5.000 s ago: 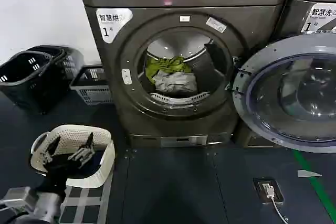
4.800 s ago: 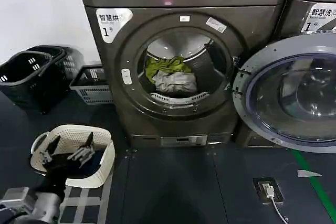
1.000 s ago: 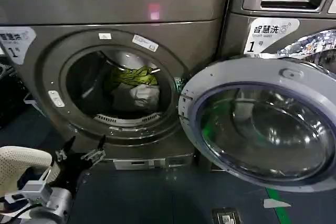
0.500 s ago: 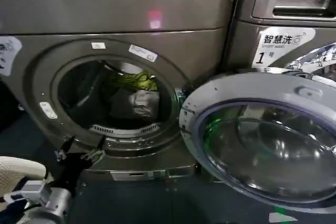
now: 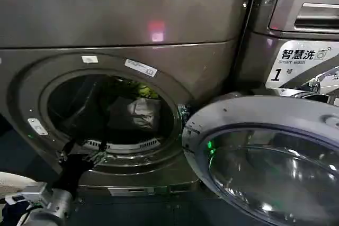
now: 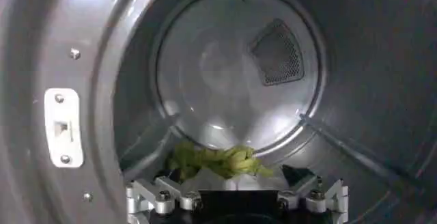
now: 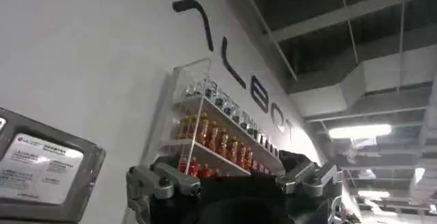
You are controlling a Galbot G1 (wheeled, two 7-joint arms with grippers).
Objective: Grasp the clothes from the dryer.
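Clothes (image 5: 139, 110) lying inside the drum of the dryer (image 5: 111, 35), yellow-green piece at the back and upper side, grey-white wrinkled piece in front of it and lower; sitting past the round opening, toward its right half in the head view; left gripper (image 5: 82, 152) hovering at the lower left rim of the porthole, fingers spread wide and holding nothing; clothes lying deeper in and up to the right of it, well apart, not touching; door (image 5: 270, 157) hanging open to the right, silver rim and glass facing the camera, in front of the neighbouring machine (image 5: 302, 51) with the "Smart wash" label.

Looking from the left wrist, straight into the drum: left gripper (image 6: 235, 201) with both finger bases set far apart at the picture's lower edge; clothes (image 6: 218, 162) showing just beyond and between them, mostly the yellow-green folds with a sliver of pale fabric beneath; showing also the drum's round back wall, a mesh vent (image 6: 276, 53) and the white latch plate (image 6: 63, 128) on the door frame, only the last of which is plain from the head.

Looking from the right wrist: right gripper (image 7: 232, 184) pointing up and away from the machines, fingers wide apart and empty; beyond it a white wall, a shelf of bottles (image 7: 218, 140) and ceiling lights.
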